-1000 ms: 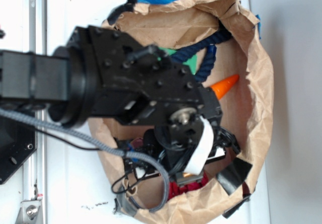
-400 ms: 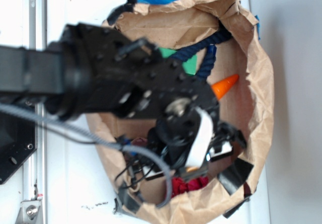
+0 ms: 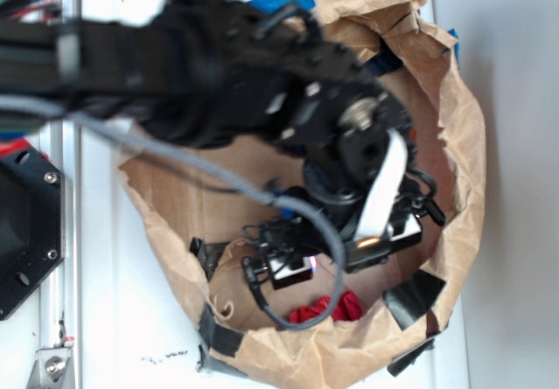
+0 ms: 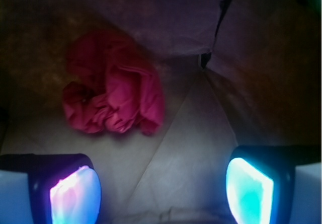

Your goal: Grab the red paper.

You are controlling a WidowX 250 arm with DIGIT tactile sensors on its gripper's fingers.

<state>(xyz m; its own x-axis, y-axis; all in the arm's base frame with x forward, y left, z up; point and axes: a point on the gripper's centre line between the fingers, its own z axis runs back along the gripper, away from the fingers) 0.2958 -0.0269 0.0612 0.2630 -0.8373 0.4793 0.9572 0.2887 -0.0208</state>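
- A black robot arm (image 3: pixel 218 65) reaches from the left over a brown paper bag (image 3: pixel 454 144) that lies open on a white worktop (image 3: pixel 131 319), seen from above.
- The hand (image 3: pixel 345 262) hangs inside the bag, its two fingers spread apart with nothing between them; in the wrist view the glowing fingertips (image 4: pixel 75 194) (one pinkish, one cyan) sit at the bottom corners of the picture with bare bag floor between them.
- The red paper (image 3: pixel 327 309), a crumpled bright red wad, lies on the bag's floor near the bag's lower rim in the overhead view, just beyond the hand and partly crossed by a grey cable (image 3: pixel 262 205).
- From the wrist camera the red paper (image 4: pixel 113 95) rests ahead of the fingers and toward the left, clear of both fingertips, close to the creased bag wall (image 4: pixel 176 27) behind it.
- Strips of black tape (image 3: pixel 415 293) patch the bag's lower rim, and a piece of blue tape (image 3: pixel 279 3) shows at its upper edge behind the arm.
- A black mounting plate (image 3: pixel 26 232) sits at the left edge of the worktop.
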